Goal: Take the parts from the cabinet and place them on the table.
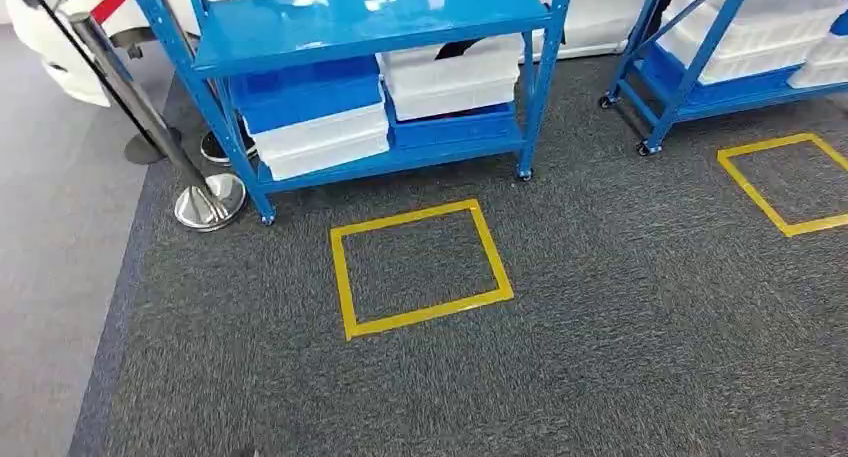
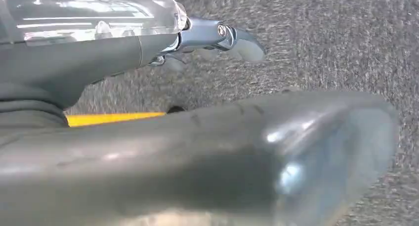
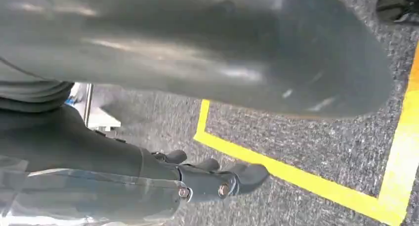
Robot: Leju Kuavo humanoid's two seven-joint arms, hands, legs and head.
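Grey carpet [image 1: 600, 357], blue cabinet [image 1: 370, 22], white and blue bins [image 1: 315, 117] stacked inside

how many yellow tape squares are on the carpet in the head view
2. One full square lies on the carpet in front of the nearer blue rack. A second, cut off by the picture's right edge, lies before the other rack. More may lie outside the picture.

No legible text, label or number on the blue shelving [image 1: 372, 22], its bins [image 1: 318, 117], or seemingly the blurred wrist views.
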